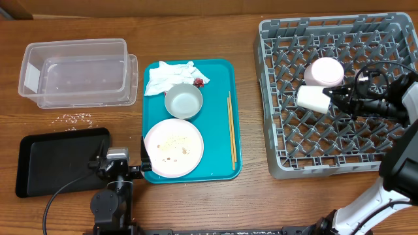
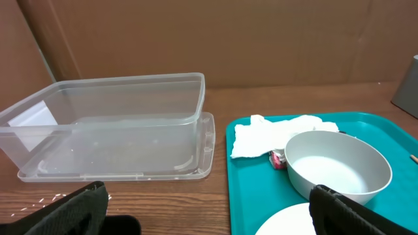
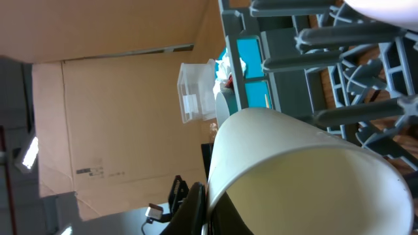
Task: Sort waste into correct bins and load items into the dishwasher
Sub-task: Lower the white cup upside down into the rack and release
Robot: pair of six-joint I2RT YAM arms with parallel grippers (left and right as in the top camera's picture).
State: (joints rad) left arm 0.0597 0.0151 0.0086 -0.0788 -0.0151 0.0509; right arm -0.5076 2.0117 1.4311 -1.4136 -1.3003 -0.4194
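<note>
At the grey dish rack [image 1: 281, 163], the right gripper [image 1: 334, 96] clamps a small white cup [image 1: 313, 98] tipped on its side, just beside a pale dish [image 1: 323, 70], possibly an upturned bowl. The left gripper [image 1: 123, 162] gapes wide between the black tray [image 1: 52, 163] and the teal tray [image 1: 219, 130], which carries the napkin [image 1: 171, 75], grey bowl [image 1: 183, 101] and white plate [image 1: 173, 147].

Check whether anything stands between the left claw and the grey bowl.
Nothing upright does. The open left claw sits at the teal tray's left edge; only the flat white plate lies low between it and the grey bowl. The napkin lies beyond it.
</note>
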